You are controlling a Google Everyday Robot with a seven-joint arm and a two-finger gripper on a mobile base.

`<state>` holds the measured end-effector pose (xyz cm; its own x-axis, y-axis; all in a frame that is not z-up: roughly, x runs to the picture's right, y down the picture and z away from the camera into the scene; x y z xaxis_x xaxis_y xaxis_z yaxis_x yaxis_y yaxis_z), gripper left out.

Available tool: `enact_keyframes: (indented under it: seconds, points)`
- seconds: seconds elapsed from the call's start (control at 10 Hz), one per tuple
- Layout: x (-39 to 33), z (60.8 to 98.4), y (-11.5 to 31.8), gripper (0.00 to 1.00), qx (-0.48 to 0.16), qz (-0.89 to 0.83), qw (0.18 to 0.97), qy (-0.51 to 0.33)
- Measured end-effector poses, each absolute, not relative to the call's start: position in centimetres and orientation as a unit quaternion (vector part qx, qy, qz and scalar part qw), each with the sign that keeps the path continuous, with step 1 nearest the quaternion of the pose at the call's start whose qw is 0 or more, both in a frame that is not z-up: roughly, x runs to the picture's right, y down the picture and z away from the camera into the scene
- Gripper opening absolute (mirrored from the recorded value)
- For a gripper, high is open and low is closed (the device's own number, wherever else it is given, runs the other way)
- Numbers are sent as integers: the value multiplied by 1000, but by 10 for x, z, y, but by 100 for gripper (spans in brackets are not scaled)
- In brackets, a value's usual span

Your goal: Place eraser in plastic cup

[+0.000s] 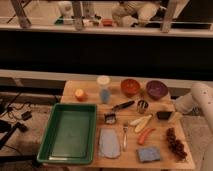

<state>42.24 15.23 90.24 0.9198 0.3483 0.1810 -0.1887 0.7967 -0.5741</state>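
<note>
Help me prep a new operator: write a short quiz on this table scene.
1. True or false: the plastic cup stands inside the green tray.
2. The gripper is at the right edge of the table. Which thing lies nearest it? A. the eraser B. the blue sponge C. the orange fruit
3. What colour is the right-hand bowl?
Key: 1. False: it stands on the table, behind the tray. 2. A. 3. Purple.
</note>
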Motion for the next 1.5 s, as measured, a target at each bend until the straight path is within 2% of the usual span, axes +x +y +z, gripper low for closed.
enact_keyframes:
  seconds: [0.3, 0.4, 0.6, 0.8, 1.2, 1.5]
  points:
    - [423, 905, 152, 29, -286, 149, 935, -144]
    - [423, 904, 151, 22, -286, 149, 936, -144]
    - [424, 903, 151, 17, -286, 148, 936, -143]
    - [424, 902, 151, 2, -287, 147, 936, -143]
    - [424, 900, 147, 0, -281, 148, 937, -146]
    - [435, 864, 111, 0, -238, 163, 944, -161]
